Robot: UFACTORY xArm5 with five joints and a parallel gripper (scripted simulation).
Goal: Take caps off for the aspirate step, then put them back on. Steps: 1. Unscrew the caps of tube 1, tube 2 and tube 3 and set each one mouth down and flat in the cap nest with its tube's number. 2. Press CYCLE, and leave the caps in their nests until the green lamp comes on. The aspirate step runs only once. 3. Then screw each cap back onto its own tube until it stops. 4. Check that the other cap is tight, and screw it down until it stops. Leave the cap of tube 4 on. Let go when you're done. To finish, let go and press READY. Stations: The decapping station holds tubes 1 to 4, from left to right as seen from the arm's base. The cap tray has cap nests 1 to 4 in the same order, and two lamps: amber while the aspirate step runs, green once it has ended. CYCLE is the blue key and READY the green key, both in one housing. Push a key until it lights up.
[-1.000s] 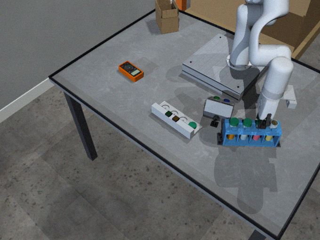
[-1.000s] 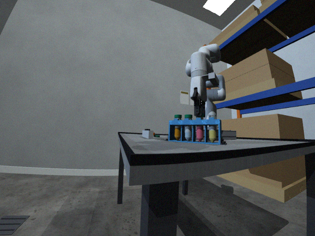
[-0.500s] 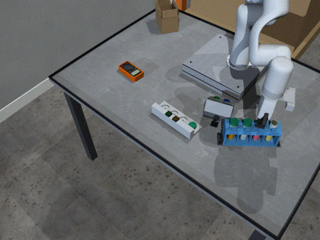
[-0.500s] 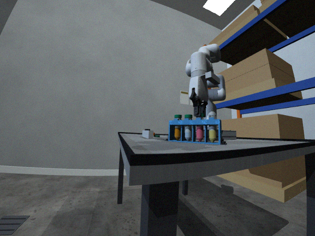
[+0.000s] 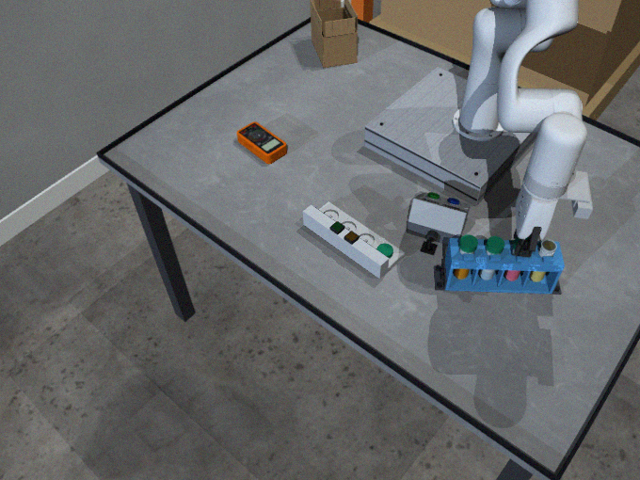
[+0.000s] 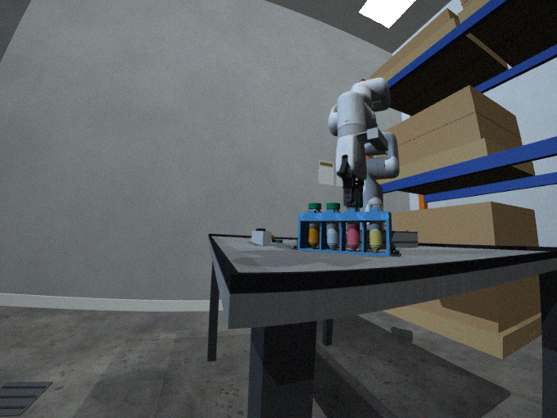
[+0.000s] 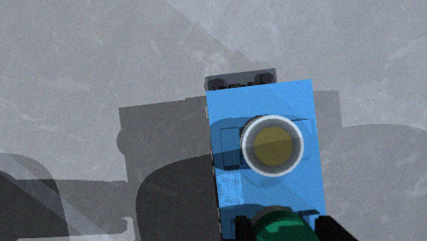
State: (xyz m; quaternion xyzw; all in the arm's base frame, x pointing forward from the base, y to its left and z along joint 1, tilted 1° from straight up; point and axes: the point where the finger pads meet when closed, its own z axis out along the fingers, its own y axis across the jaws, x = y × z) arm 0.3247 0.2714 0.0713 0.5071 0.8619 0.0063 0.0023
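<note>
Grey table [image 5: 213,192] with black rim, on it a cardboard box [image 5: 334,32], orange multimeter [image 5: 261,141], base plate [image 5: 406,122], cap tray [image 5: 346,240], key housing [image 5: 436,215], blue tube rack [image 5: 502,273].

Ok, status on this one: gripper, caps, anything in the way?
Gripper shut on green cap of second tube from the open end. End tube open, its cap in tray. Other two caps on. Nothing in the way.

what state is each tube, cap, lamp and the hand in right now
hand: shut on tube 2's cap
tube 1: uncapped
tube 1's cap: in the end nest of the cap tray
tube 3: capped
tube 4: capped
green lamp: dark
amber lamp: dark
</note>
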